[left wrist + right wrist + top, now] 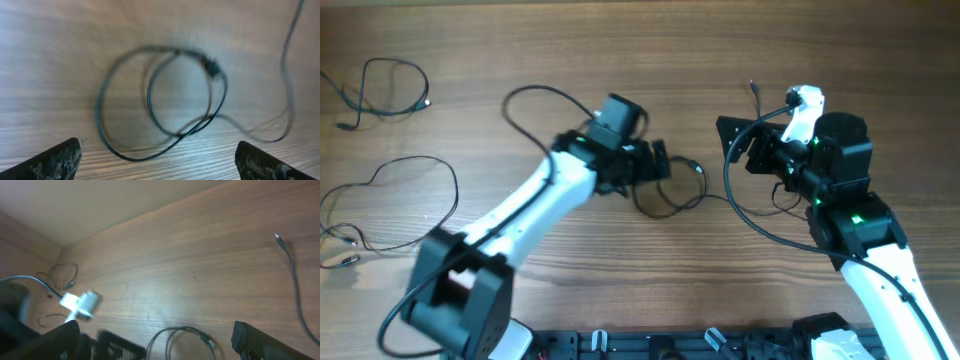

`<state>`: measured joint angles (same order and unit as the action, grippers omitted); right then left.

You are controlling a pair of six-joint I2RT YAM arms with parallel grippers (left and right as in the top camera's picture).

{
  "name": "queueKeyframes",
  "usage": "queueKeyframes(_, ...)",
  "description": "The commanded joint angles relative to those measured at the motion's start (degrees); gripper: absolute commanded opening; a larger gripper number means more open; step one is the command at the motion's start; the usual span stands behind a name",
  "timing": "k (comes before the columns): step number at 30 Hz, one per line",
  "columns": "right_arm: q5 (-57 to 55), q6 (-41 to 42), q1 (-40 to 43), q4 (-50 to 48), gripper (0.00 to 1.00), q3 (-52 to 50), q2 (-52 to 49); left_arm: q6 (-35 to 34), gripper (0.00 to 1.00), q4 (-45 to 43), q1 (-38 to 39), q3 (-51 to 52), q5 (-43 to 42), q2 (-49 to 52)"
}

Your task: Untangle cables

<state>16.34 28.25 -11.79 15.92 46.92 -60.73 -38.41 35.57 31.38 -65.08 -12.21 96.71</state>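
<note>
Two cables [392, 61] lie far left, third cable [665, 212] (coiled) beside left arm [510, 225].

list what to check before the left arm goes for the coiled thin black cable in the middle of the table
1. left gripper open and empty: ok
2. right gripper open and empty: ok
3. coiled thin black cable lies slack ahead of the left jaws: ok
4. its loops free of knots: cannot tell, they overlap and blur
5. its silvery plug end lies loose, nothing on it: ok
6. upper thin black cable and lower thin black cable lie apart at the far left: ok
</note>
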Motion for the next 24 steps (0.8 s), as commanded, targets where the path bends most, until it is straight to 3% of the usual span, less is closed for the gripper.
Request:
queueKeyframes(1,-2.4,0.4,0.2,2.4,1.0,0.8,0.0,-7.2,1.0,1.7,4.2,0.3,6.6,3.4)
queueKeyframes(6,-4.4,0.4,0.2,8.1,1.0,0.7,-1.0,-15.6,0.99,5.9,5.5,0.3,7.4,3.9)
queueKeyframes(24,-4.8,0.4,0.2,11.6,1.0,0.6,-1.0,-23.8,0.99,3.9,7.2,-2.2,3.8,14.3)
